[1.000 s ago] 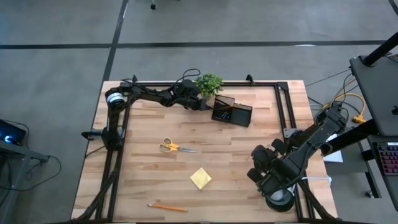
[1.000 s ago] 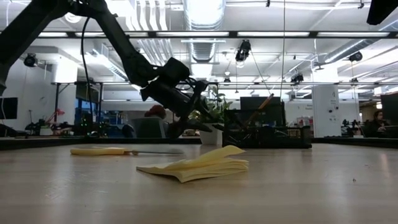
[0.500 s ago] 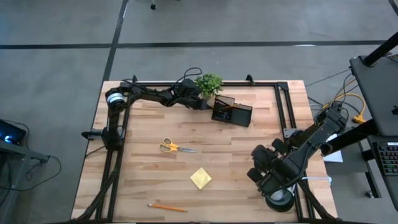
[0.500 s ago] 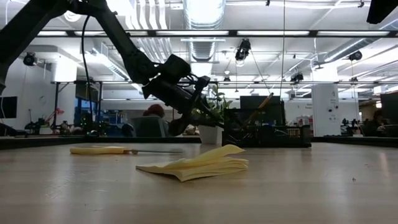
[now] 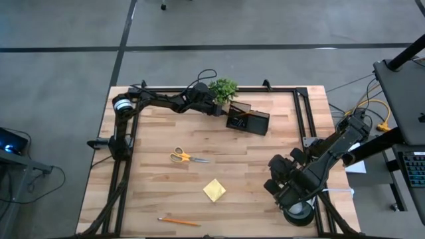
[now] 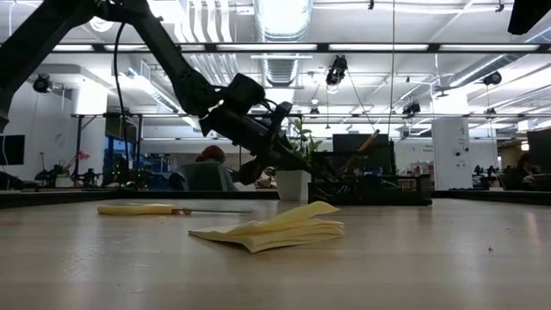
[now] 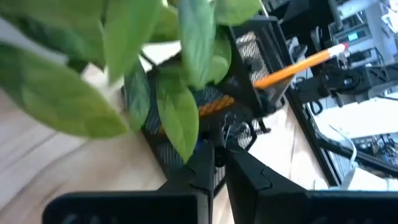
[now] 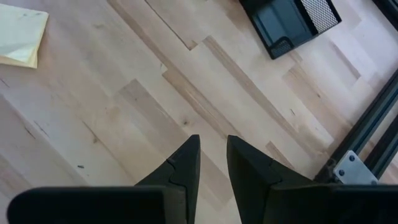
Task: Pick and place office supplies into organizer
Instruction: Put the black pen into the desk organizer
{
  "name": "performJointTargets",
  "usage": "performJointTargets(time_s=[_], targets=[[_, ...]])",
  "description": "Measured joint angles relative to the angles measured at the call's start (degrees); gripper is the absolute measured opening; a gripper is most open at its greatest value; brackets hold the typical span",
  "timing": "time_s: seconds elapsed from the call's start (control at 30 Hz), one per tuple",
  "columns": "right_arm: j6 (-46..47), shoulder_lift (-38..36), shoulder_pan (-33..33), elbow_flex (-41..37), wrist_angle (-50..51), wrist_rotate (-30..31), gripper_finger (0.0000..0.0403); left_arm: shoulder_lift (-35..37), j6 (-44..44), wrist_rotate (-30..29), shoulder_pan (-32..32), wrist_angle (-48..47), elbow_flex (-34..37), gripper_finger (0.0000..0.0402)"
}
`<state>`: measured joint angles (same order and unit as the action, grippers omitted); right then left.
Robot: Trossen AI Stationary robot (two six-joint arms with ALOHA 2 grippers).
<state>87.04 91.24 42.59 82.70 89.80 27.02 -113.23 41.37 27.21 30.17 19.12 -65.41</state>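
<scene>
- The left tool [image 5: 221, 111] reaches to the far edge of the wooden worktop [image 5: 259, 166], fingers together at the near wall of the black mesh organizer [image 5: 248, 120], right beside the small green plant [image 5: 223, 88].
- Nothing can be seen between its fingers; it appears to have delivered an item, or to be nudging the mesh.
- The right tool [image 5: 274, 188] waits well above the worktop's right side, its fingers [image 8: 184, 163] a little apart and empty.
- Supplies lying loose: yellow-handled scissors [image 5: 184, 157] mid-worktop, a yellow sticky-note pad [image 5: 214, 190] nearer the front, and an orange pencil [image 5: 179, 221] at the front edge.
- Judged from this, the task is partly done: a pencil [image 7: 298, 62] already stands in the organizer, while three items wait outside it.
- The next move likely calls for the left arm to lift clear of the plant leaves, swing back toward the scissors and part its fingers for a flat pickup.
- The left wrist view alone shows the closed fingertips against the mesh and the pencil leaning inside; leaves fill much of it.
- The low view shows the pad's curled top sheets [image 6: 274, 226], invisible from overhead; the pickup may catch only those sheets.
</scene>
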Motion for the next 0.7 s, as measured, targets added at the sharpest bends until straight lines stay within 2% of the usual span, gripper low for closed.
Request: performJointTargets(time_s=[0.23, 0.43, 0.7], targets=[[0.0, 0.0, 0.0, 0.0, 0.2, 0.0, 0.0068, 1.6, -0.4, 0.8, -1.3, -1.1, 0.2, 0.0004], [-0.2, 0.0, 0.0, 0.0, 0.2, 0.0, 0.0068, 8.1, -5.0, 0.2, -1.9, -6.1, 0.1, 0.0003], [-0.7, 0.0, 0.0, -0.4, 0.2, 0.2, 0.0068, 20.2, -18.0, -8.9, -2.8, -16.8, -1.6, 0.0002]])
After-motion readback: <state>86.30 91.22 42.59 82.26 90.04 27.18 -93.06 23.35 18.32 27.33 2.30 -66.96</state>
